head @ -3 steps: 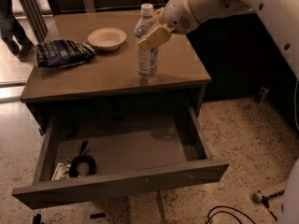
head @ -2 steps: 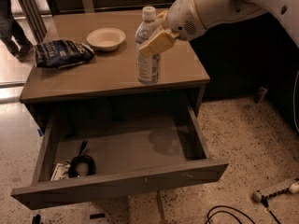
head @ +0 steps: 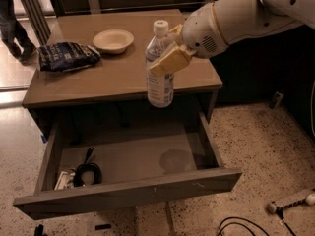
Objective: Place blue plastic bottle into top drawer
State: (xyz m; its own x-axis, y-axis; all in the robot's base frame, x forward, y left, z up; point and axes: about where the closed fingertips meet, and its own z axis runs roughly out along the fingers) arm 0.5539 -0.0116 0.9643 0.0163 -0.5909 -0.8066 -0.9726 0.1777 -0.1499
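The blue plastic bottle [head: 160,73] is upright, clear with a white cap and pale label. My gripper [head: 170,53] is shut on its upper body and holds it in the air, past the table's front edge and above the rear part of the open top drawer [head: 133,154]. The drawer is pulled far out below the tabletop, with its flat front panel [head: 128,191] nearest the camera. The bottle's shadow falls on the drawer floor at the right.
A white bowl [head: 113,40] and a dark blue snack bag [head: 66,56] lie on the wooden table [head: 98,80]. A black coiled cable [head: 86,173] and small items sit in the drawer's left front corner. Cables and a tool lie on the speckled floor at right.
The gripper has lifted the bottle off the tabletop and carried it forward over the open drawer. The bottle hangs lower in view than before.
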